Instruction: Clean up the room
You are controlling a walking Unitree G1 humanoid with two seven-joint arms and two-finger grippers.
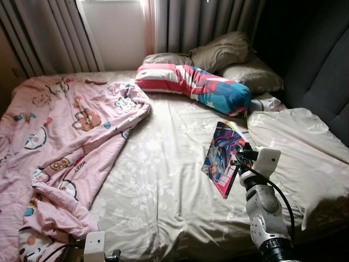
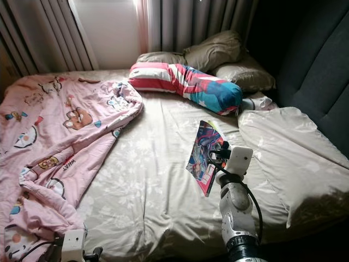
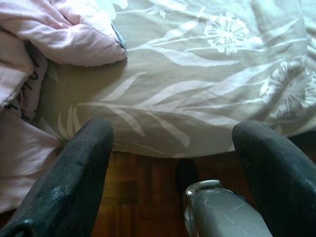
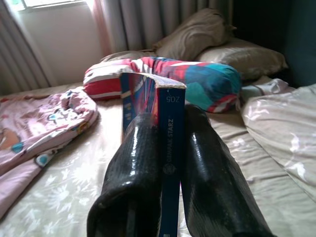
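Bed point(image 1: 163, 180): book point(image 4: 170, 148) between right fingers point(image 4: 131, 182).

Open sheet point(image 1: 163, 180) across bed centre, passable. Blocked left by heaped pink blanket point(image 1: 65, 142). Blocked far by striped bolster point(image 1: 196, 87) and pillows point(image 1: 229, 60). Right side taken by pale duvet point(image 1: 300, 158). Dark headboard wall point(image 1: 322, 71) beyond, far right.

A home bedroom: bed point(image 1: 163, 180), pillows point(image 1: 223, 52), pink cartoon blanket point(image 1: 60, 142), window curtains point(image 1: 207, 22).
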